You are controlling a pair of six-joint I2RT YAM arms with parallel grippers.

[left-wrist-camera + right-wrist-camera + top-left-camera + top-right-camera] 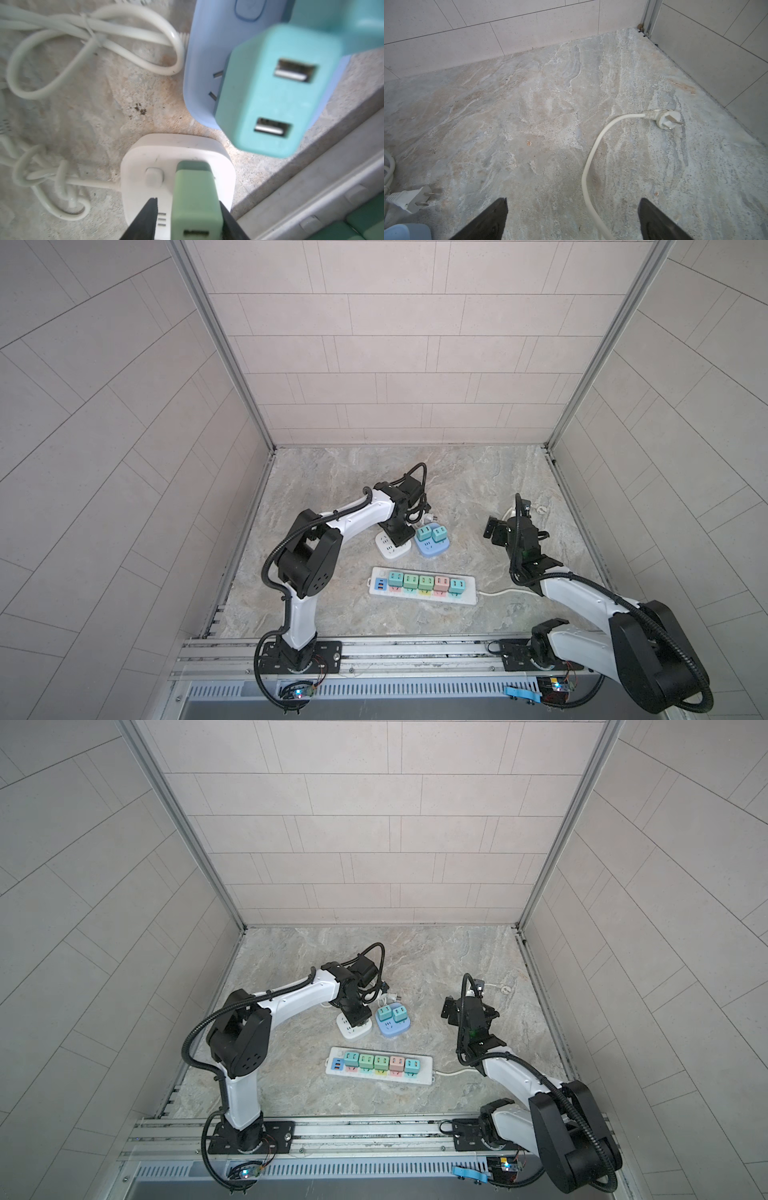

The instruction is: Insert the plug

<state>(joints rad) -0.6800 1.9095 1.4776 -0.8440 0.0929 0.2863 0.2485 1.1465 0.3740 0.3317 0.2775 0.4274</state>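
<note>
The green plug (195, 197) stands in the white socket block (145, 158). Its blades go down into the block's face, where they are hidden, and its end with the USB slot points straight up away from the block. Its long axis is upright, square to the block's face. How deep it is seated cannot be told.

The left fingers (143, 220) flank the plug, partly open and not clamping it. 1 finger shows a strip of the block between itself and the plug, and the other lies against the plug's side or just beside it. The insertion looks done and the step in hand appears to be letting go. The next move likely calls for a straight lift up off the block with the fingers a touch wider, so neither finger drags the plug out or tips it.

The right fingers (488, 220) hang wide open and empty over bare desk (550, 104), well to the right of the block. A blue socket block (203, 62) carrying a teal charger (280, 93) sits just beside the white block. A power strip (422, 587) lies nearer the robot than the block.
</note>
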